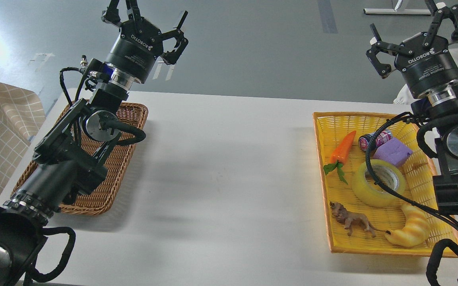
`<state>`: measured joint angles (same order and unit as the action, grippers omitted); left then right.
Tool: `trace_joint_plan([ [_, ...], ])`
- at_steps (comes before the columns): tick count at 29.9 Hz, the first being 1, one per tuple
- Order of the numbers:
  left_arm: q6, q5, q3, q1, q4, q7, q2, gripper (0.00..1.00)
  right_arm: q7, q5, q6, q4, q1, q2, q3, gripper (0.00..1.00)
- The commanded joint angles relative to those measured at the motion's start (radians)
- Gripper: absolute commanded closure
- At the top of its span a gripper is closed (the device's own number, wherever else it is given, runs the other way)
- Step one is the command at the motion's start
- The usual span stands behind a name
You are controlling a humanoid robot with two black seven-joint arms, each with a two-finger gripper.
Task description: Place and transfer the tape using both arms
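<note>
From the head view, the white counter (229,178) is carrying two baskets well apart: a brown wicker basket (127,131) at the left and a yellow basket (324,174) at the right. The tape (366,188) is lying inside the yellow basket, near its middle, tilted so that its grey-white core is facing up and toward the right; a black cable (376,178) from the right arm is crossing in front of it. Around the tape, a toy carrot (343,150) is lying to its left, a purple block (392,153) and a small purple-labelled can (376,140) are sitting behind it, a brown toy lion (350,220) is lying in front of it, and a yellow croissant toy (412,228) is lying just beside its front edge. The left claw (145,20) is hanging in the air above the far end of the brown basket, its fingers spread and grasping nothing. The right claw (418,35) is hanging high above the far right corner of the yellow basket, well apart from the tape, its fingers likewise spread and released.
</note>
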<state>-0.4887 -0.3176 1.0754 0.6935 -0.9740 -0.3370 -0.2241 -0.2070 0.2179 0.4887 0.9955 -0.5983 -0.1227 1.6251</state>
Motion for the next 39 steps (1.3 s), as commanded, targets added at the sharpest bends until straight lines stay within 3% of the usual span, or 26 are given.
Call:
trace_joint_plan([
  [1, 0.0, 0.0, 0.001, 0.0, 0.0, -0.007, 0.0, 0.02, 0.0, 0.0, 0.0, 0.0, 0.0, 0.0, -0.001, 0.0],
  [39, 0.009, 0.006, 0.001, 0.005, -0.003, 0.009, 0.009, 0.02, 0.0, -0.002, 0.0, 0.011, 0.011, 0.0, -0.001, 0.0],
])
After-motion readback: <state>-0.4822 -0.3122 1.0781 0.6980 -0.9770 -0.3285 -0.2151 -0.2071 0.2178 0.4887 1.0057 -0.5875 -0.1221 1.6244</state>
